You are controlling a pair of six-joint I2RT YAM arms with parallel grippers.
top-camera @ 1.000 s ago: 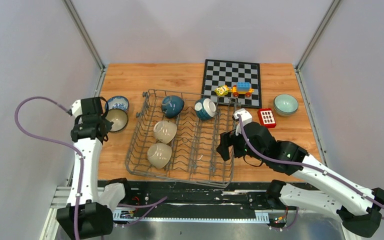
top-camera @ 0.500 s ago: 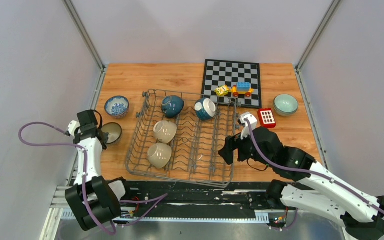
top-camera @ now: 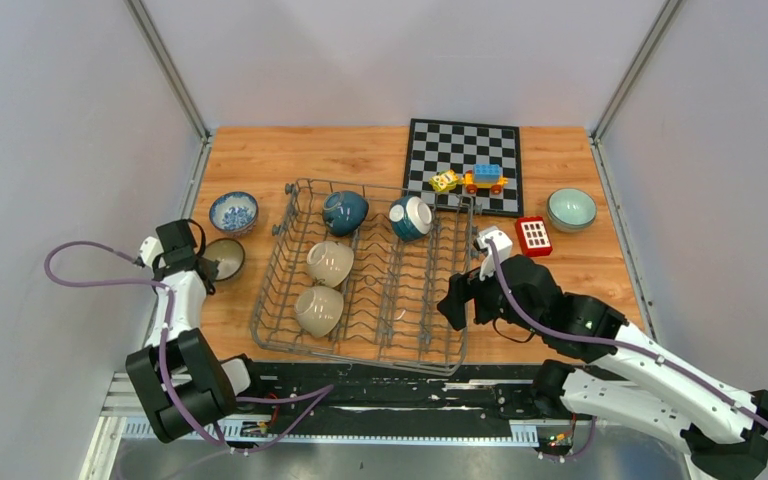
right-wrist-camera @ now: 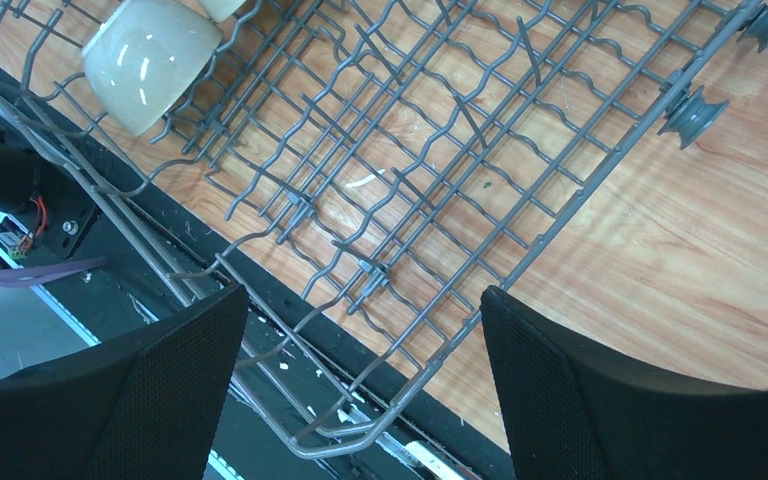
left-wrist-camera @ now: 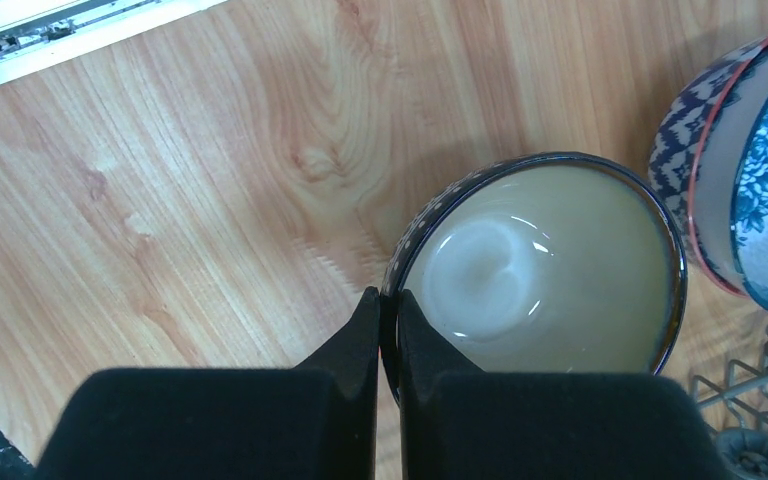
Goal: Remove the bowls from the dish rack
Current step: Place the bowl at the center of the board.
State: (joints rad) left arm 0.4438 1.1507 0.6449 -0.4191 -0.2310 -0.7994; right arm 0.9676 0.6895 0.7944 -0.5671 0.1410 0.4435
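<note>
Pinched by left tool (left-wrist-camera: pixel 388 310) at near rim: brown bowl (left-wrist-camera: pixel 550 270), left of dish rack (top-camera: pixel 400 290). Right tool (right-wrist-camera: pixel 360 340) wide open, empty; teal-and-white bowl (top-camera: pixel 410 217) nearest, beyond it leftward.

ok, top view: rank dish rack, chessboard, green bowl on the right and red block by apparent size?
Largest to smallest:
1. dish rack
2. chessboard
3. green bowl
4. red block, only slightly smaller than the bowl, so those two are close.

My left fingers (left-wrist-camera: pixel 355 345) are black, and the dotted bowl (left-wrist-camera: pixel 550 270) is dark navy outside, cream inside. The floral bowl (left-wrist-camera: pixel 755 190) is blue-and-white, red band outside. Grey rack (top-camera: pixel 410 290), beige bowls (top-camera: pixel 330 262), teal bowls (top-camera: pixel 345 211), pale green bowl (top-camera: pixel 571 209), black-and-white chessboard (top-camera: pixel 463 150).
</note>
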